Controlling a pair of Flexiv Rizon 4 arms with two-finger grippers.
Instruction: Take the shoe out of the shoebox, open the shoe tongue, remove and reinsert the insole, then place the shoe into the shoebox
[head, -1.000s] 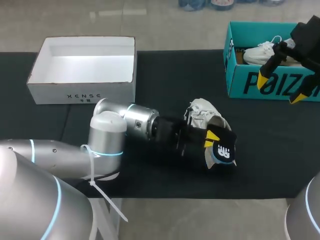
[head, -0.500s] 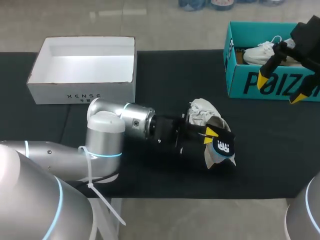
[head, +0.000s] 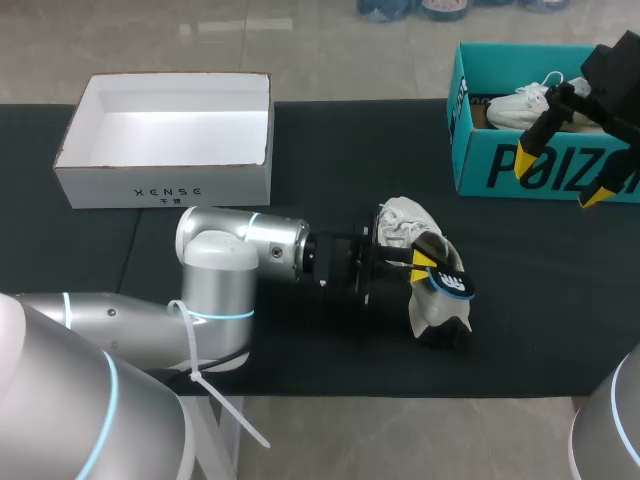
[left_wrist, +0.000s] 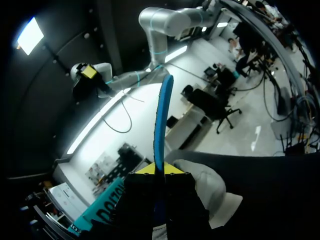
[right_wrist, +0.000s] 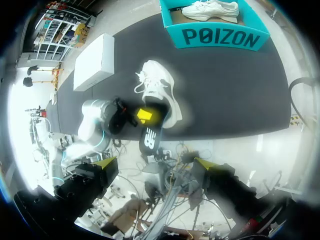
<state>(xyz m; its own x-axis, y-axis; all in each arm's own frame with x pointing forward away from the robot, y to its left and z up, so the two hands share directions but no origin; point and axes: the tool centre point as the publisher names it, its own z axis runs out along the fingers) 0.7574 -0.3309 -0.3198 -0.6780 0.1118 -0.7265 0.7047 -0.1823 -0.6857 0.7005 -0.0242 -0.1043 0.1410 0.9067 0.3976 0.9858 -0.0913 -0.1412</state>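
One black tabletop (head: 330, 150) carries everything. A white box (head: 165, 185) sits well left of the teal shoebox (head: 540, 165) at the far right edge, with bare surface between them. The shoe (head: 405, 225) lies left of the shoebox and nearer. The left jaws are clamped on its insole (head: 452, 284); the right jaws hang wide above the shoebox.

head view: even bright light from above, soft sheen on the left arm (head: 215, 250), black tabletop (head: 330, 150) soaks up shadows | left wrist view: dim all round — lamps (left_wrist: 31, 35) glare behind the insole (left_wrist: 162, 115) | right wrist view: shoe (right_wrist: 157, 87) blown white, haze of glare beyond the tabletop's near edge
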